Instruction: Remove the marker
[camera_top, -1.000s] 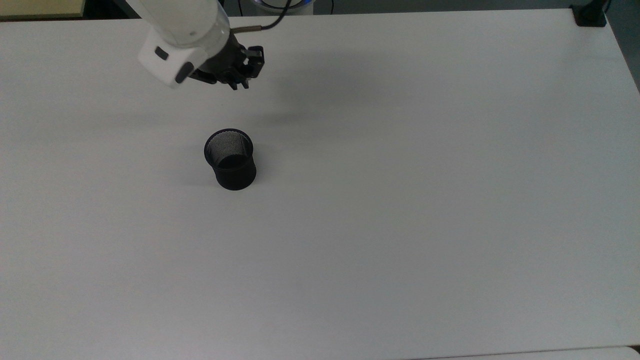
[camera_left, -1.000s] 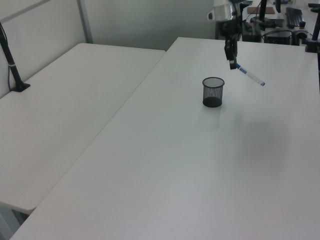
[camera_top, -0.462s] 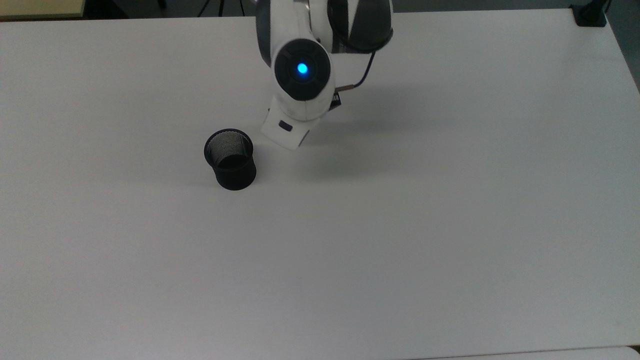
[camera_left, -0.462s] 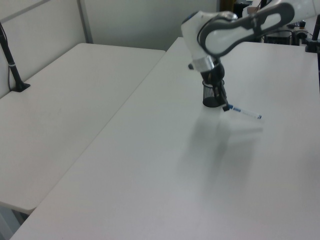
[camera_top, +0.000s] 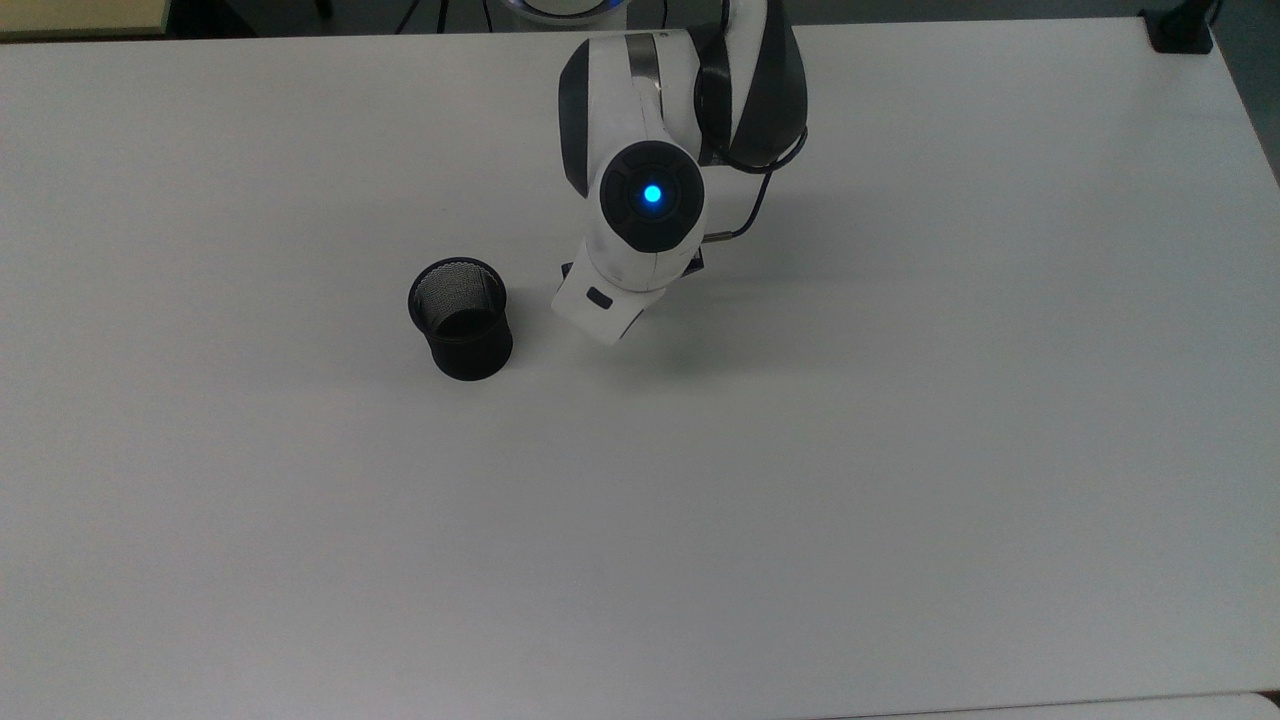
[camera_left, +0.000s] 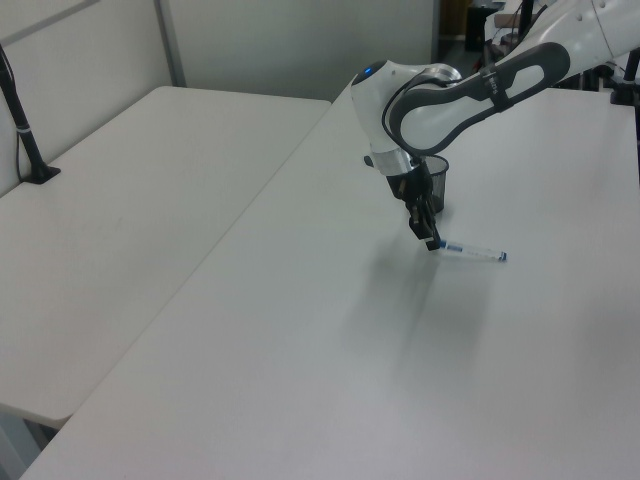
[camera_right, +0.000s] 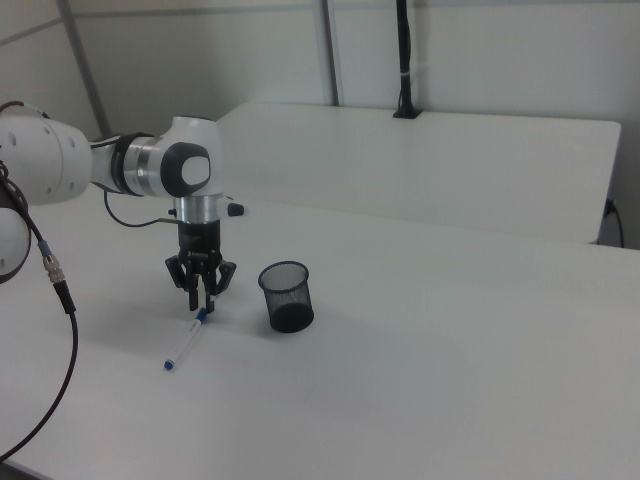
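We see that our arm has swung across from the far side of the desk (camera_top: 900, 450) and come down low beside the mesh cup (camera_top: 460, 318), carrying the marker (camera_right: 186, 344) with it. Our hand (camera_right: 203, 301) is loosening on the marker's upper end, while the lower end now slants down to the desk surface, or just above it, on the right view's left of the cup. The marker is clearly outside the cup, so we judge the removal nearly done: what remains is to let go and lift away.
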